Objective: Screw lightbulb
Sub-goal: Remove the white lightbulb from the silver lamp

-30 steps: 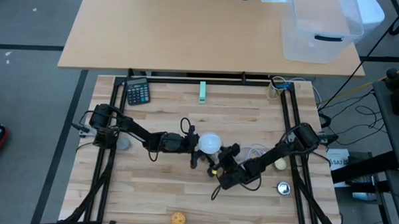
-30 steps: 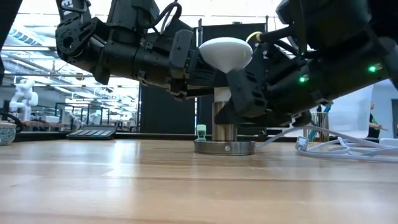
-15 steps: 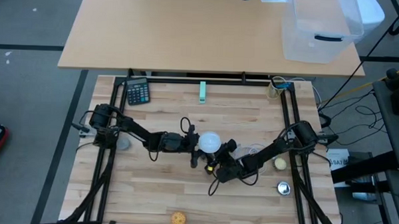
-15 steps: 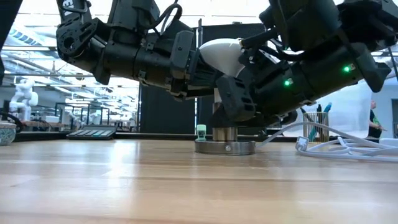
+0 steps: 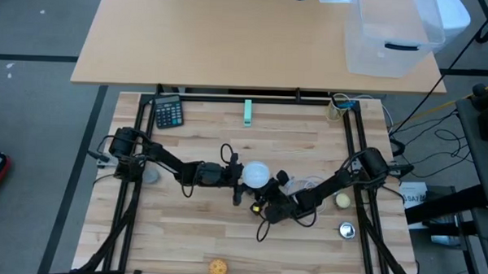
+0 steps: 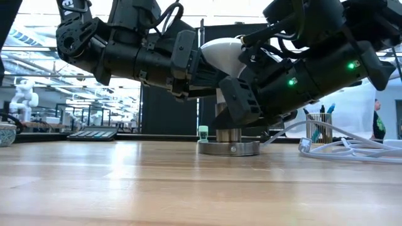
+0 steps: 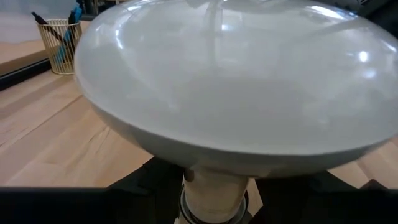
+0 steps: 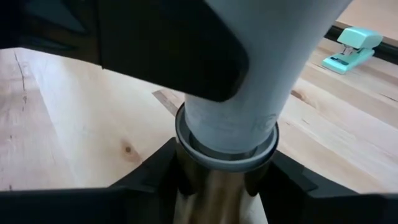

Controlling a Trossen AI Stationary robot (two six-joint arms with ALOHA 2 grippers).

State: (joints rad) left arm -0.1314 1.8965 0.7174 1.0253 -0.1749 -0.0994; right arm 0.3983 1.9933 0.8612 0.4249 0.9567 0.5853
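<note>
**Bulb seated in the socket, both hands closing in on it**

The lightbulb [image 5: 256, 174] is standing upright at the middle of the counter [image 5: 200, 233], its narrow neck sitting in a metal socket [image 6: 228, 133] that is rising from a round base [image 6: 228, 148]. In the right wrist view the neck is meeting the socket collar squarely, with no tilt showing.

The left hand [image 5: 237, 179] is reaching in from the left and is lying against the bulb's left flank, just under the globe. Its fingers are partly apart and appear to be bearing on the bulb's cone, though the contact itself is hidden behind the dark housing, so a firm hold cannot be confirmed. The right hand [image 5: 268, 201] is coming in from the right and near side, low beside the socket. Its fingers are partly apart on either side of the socket collar, but whether they are pinching metal or standing just clear cannot be told.

Judging by this layout, the screwing step itself is in hand: one arm is steadying the bulb while the other is working the socket. The next move probably calls for a secure grip on the bulb so it is not spinning, then a rotation of the socket about its upright axis, kept vertical so the thread is not crossing.

Far off, a calculator [image 5: 168, 112], a mint stapler [image 5: 248, 113] and a clear bin [image 5: 390, 36] are lying well apart from the work.
</note>
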